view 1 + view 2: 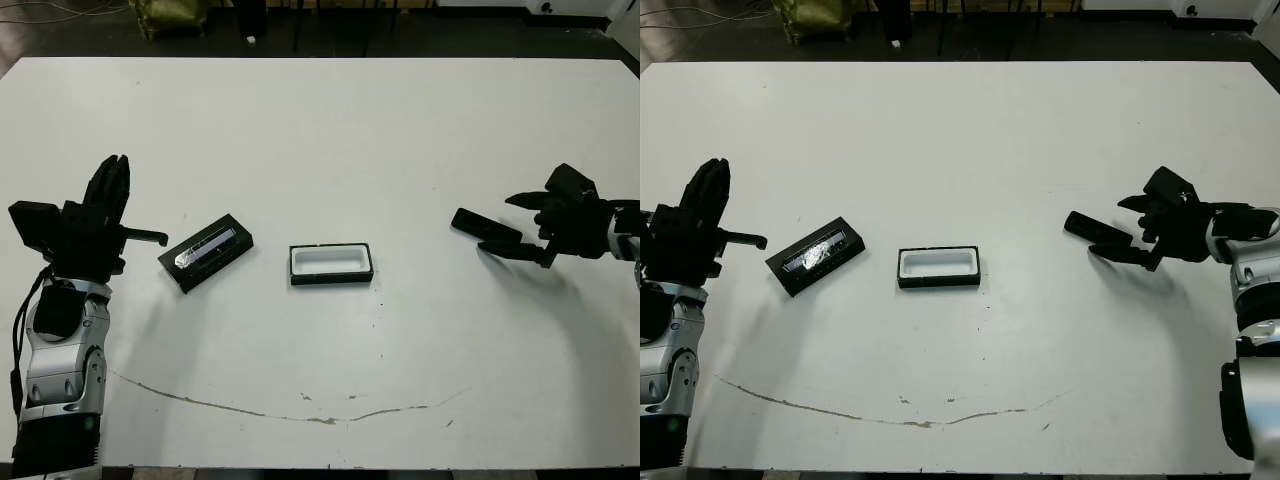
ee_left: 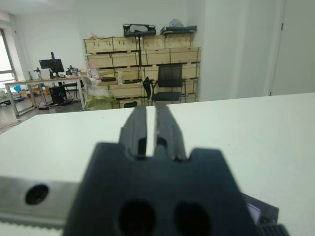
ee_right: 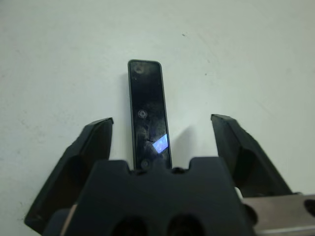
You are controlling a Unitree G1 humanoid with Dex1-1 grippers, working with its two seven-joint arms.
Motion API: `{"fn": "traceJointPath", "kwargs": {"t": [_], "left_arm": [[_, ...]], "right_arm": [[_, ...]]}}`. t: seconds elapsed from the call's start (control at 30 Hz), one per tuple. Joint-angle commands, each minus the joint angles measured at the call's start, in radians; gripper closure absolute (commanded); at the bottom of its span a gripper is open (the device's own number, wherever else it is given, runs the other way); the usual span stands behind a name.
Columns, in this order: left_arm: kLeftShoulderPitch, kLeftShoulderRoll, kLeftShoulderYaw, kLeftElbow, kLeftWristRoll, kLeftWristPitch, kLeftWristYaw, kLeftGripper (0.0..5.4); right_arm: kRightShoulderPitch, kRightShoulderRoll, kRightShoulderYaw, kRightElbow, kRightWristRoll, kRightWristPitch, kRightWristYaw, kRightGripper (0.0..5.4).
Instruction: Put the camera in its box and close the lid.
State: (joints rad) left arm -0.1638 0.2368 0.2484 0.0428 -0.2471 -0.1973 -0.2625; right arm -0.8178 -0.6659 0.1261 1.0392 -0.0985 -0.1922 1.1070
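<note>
The camera [image 1: 484, 229] lies flat on the table at the right, its bluish-white patch [image 3: 159, 144] near the end closest to my right gripper. My right gripper [image 3: 162, 120] is open, one finger on each side of the camera without touching it. The box [image 1: 331, 279], black-walled and white-lined, sits open and empty near the table's middle. Left of it lies the lid [image 1: 205, 251], angled, silvery stripe up. My left gripper [image 1: 113, 172] hovers left of the lid, pointing away from me, fingers [image 2: 167, 125] shut on nothing.
A thin brownish scratch [image 1: 300, 412] runs across the table near its front edge. Beyond the far edge is dark floor with a green bag [image 1: 170, 14]. The left wrist view shows wooden crates [image 2: 142, 59] and a chair [image 2: 170, 83] in the room.
</note>
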Motion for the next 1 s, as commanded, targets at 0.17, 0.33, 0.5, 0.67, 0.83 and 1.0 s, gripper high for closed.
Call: {"fn": "traceJointPath", "kwargs": {"t": [0.17, 0.33, 0.5, 0.67, 0.83, 1.0], "left_arm": [[0.007, 0.007, 0.002, 0.005, 0.002, 0.016, 0.005, 5.4], [0.005, 0.008, 0.001, 0.011, 0.004, 0.004, 0.0, 5.4], [0.006, 0.007, 0.0, 0.006, 0.013, 0.003, 0.009, 5.4], [0.005, 0.006, 0.0, 0.008, 0.016, 0.001, 0.014, 5.4], [0.007, 0.007, -0.001, -0.009, 0.008, 0.031, 0.018, 5.4], [0.01, 0.007, -0.001, -0.01, 0.008, 0.034, 0.016, 5.4]], "right_arm": [[0.04, 0.015, 0.046, 0.083, -0.05, -0.06, -0.027, 2.26], [0.058, 0.024, 0.055, 0.119, -0.053, -0.068, -0.044, 3.34], [0.073, 0.033, 0.07, 0.108, -0.051, -0.045, -0.028, 4.46], [0.083, 0.041, 0.136, 0.108, -0.122, -0.057, -0.108, 5.0], [0.085, 0.036, 0.21, 0.068, -0.193, -0.057, -0.186, 5.01], [0.083, 0.032, 0.227, 0.062, -0.203, -0.064, -0.201, 5.01]]}}
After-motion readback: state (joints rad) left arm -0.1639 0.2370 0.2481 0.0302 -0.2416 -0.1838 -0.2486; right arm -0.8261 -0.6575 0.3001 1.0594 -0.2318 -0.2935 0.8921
